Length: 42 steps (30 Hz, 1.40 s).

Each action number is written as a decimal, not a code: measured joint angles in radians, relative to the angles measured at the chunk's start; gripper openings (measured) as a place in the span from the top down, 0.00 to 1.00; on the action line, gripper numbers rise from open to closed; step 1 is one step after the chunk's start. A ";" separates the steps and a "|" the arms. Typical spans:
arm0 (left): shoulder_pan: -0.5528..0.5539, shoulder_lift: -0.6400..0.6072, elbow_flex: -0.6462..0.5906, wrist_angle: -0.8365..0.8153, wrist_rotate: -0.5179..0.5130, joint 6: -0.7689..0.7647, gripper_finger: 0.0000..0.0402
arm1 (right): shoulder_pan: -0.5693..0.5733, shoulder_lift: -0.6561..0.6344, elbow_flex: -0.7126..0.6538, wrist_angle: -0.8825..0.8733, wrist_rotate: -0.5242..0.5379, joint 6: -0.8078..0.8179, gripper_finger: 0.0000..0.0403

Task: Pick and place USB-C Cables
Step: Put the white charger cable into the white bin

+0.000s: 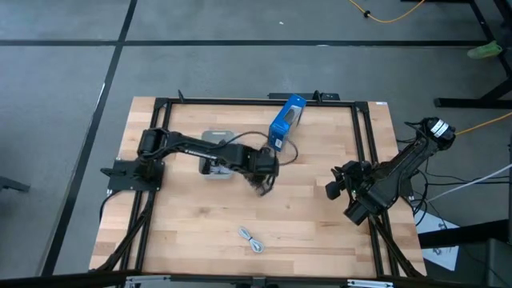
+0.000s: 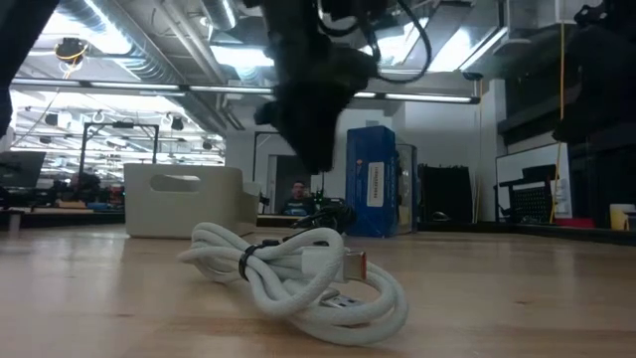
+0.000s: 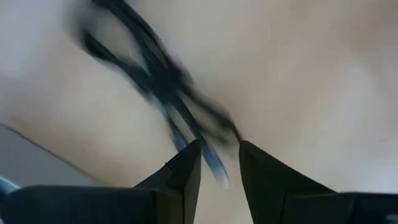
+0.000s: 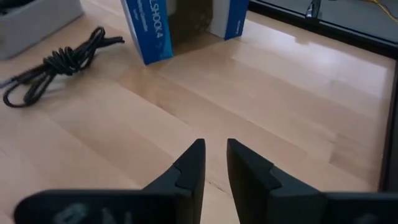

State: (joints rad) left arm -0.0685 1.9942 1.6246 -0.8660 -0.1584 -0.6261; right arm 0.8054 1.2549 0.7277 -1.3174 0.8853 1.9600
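My left gripper [image 3: 219,163] moves above a black USB-C cable [image 3: 155,78] mid-table near the blue box [image 1: 286,120]; right gripper [image 4: 215,158] waits right, fingers slightly parted, empty. White cable [image 1: 252,240] near edge.

Grey floor [image 1: 240,64] is showing around the wooden table [image 1: 320,224] in the high view, crossed by dark straight lines [image 1: 120,44], with a yellow cord [image 1: 392,16] lying at the far edge. In the low view, long ceiling light strips [image 2: 129,40] are glowing over an open workshop, with ducting [image 2: 149,70] running beneath them. Benches and equipment [image 2: 60,184] are standing far back on one side, and a whiteboard-like panel [image 2: 532,184] is leaning on the other.
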 joint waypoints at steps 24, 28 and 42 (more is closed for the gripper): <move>-0.498 0.095 -0.003 0.219 -0.083 0.740 0.74 | 0.001 0.001 0.000 0.032 -0.088 -0.062 0.83; -0.487 0.150 -0.004 0.226 -0.035 0.734 0.74 | 0.002 0.008 0.000 0.067 -0.096 -0.088 0.83; -0.483 0.175 -0.002 0.119 0.035 0.679 0.74 | 0.004 0.013 0.000 0.105 -0.129 -0.111 0.83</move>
State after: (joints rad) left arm -0.5512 2.1696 1.6222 -0.7473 -0.1230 0.0527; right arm 0.8089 1.2682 0.7277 -1.2125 0.7562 1.8492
